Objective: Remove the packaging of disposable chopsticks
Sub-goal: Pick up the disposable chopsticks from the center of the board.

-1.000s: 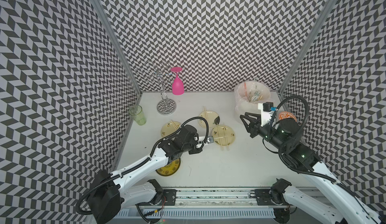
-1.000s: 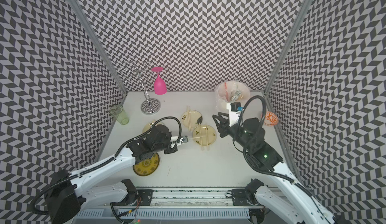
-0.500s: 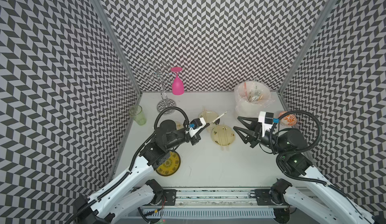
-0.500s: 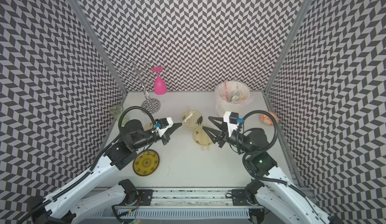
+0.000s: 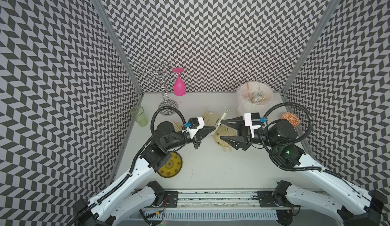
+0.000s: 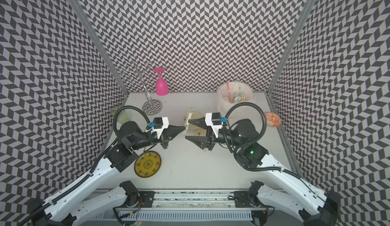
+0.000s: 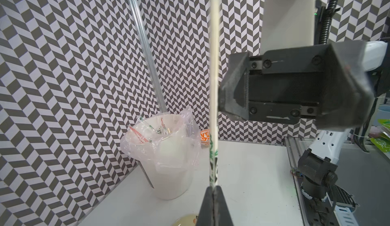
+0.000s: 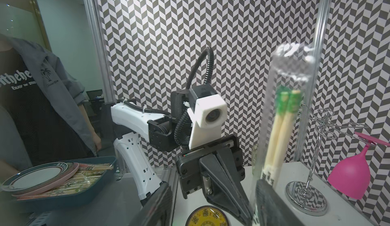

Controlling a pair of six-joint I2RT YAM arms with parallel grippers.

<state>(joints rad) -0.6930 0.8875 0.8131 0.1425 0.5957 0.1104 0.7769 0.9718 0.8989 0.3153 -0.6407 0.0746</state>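
Observation:
My left gripper (image 5: pixel 214 128) is shut on the lower end of a clear printed packaging sleeve (image 5: pixel 222 117) and holds it upright above the table. The disposable chopsticks (image 8: pixel 276 134) are still inside it, pale with green-printed tops. In the left wrist view the sleeve (image 7: pixel 213 87) rises straight out of the shut jaws. My right gripper (image 5: pixel 221 130) faces the left one with its jaws wide open. One of its fingers (image 8: pixel 267 199) is right beside the sleeve, and whether they touch I cannot tell. Both top views show the two grippers tip to tip, the sleeve (image 6: pixel 188 119) between them.
A lined white bin (image 5: pixel 255 100) with used sleeves stands at the back right. Pale plates (image 5: pixel 224 136) with bare sticks lie under the grippers. A yellow patterned plate (image 5: pixel 169 164), orange dish (image 5: pixel 290 119), green glass (image 5: pixel 138 116) and pink goblet (image 5: pixel 179 85) on a wire rack (image 5: pixel 162 87) stand around.
The left gripper lifted the packaged chopsticks higher and turned them upright. The right gripper left the bin, opened wide and swung in to face the left one.

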